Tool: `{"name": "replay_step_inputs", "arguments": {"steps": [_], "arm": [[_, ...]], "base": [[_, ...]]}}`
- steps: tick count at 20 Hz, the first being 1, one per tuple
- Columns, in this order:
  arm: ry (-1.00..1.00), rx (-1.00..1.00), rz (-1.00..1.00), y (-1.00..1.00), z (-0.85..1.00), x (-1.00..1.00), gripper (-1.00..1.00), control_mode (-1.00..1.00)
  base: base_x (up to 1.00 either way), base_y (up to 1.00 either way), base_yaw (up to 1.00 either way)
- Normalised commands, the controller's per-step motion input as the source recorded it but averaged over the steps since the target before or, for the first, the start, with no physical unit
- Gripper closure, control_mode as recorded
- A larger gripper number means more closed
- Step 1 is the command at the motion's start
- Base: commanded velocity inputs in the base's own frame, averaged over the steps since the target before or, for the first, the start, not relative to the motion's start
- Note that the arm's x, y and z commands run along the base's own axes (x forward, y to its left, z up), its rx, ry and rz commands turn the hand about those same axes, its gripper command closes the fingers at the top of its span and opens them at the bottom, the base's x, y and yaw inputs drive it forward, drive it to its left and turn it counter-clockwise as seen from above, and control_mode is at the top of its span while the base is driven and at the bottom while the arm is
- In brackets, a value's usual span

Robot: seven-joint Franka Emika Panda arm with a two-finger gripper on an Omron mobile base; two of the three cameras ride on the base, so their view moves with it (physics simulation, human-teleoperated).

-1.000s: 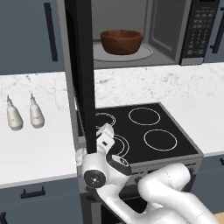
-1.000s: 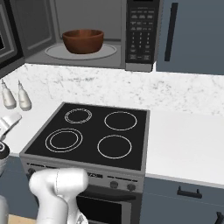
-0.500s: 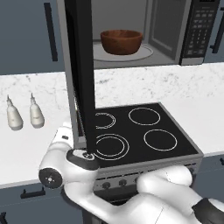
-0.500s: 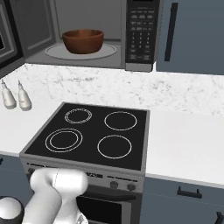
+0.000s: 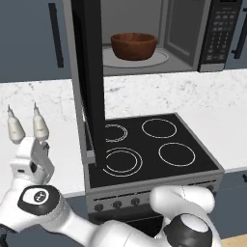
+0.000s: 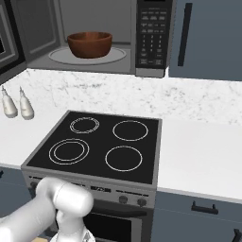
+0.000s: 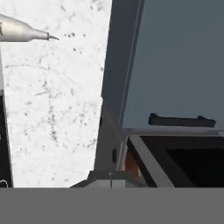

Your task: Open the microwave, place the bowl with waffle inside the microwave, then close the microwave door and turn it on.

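Observation:
The microwave (image 5: 183,34) (image 6: 56,28) stands open. Its door (image 5: 93,82) juts out edge-on over the stove's left side, and a sliver of it shows at the left edge of the right base view (image 6: 5,42). The reddish-brown bowl (image 5: 134,45) (image 6: 90,44) sits on the turntable inside. Its wall hides the waffle. My gripper (image 5: 36,144) (image 7: 109,176) is shut on nothing. It is low over the counter, left of the door and just in front of two white bottles.
The two white bottles (image 5: 14,128) (image 5: 39,126) (image 6: 8,105) stand on the marble counter (image 5: 53,101). The black stove (image 5: 154,144) (image 6: 99,144) has four burner rings. The keypad (image 5: 219,29) (image 6: 151,33) is at the microwave's right. Blue-grey cabinets flank the microwave.
My arm has swung left, from in front of the open door at the stove to the counter beside the bottles. The door, bowl and bottles have not moved.

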Motion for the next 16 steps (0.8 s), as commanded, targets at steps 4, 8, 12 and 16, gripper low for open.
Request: {"name": "replay_step_inputs", "arguments": {"steps": [4,8,12,16], "arm": [[-0.49,-0.19,-0.15,-0.01,0.78,-0.21,1.00,-1.00],[-0.50,-0.01,-0.16,-0.15,0.80,-0.36,1.00,-1.00],[-0.37,0.06,-0.05,-0.57,0.56,-0.15,1.00,-1.00],[-0.21,0.18,0.00,-0.83,0.59,0.00,1.00,-1.00]], "base": [[0.00,0.00,0.00],[0.00,0.00,0.00],[0.00,0.00,0.00],[0.00,0.00,0.00]]}}
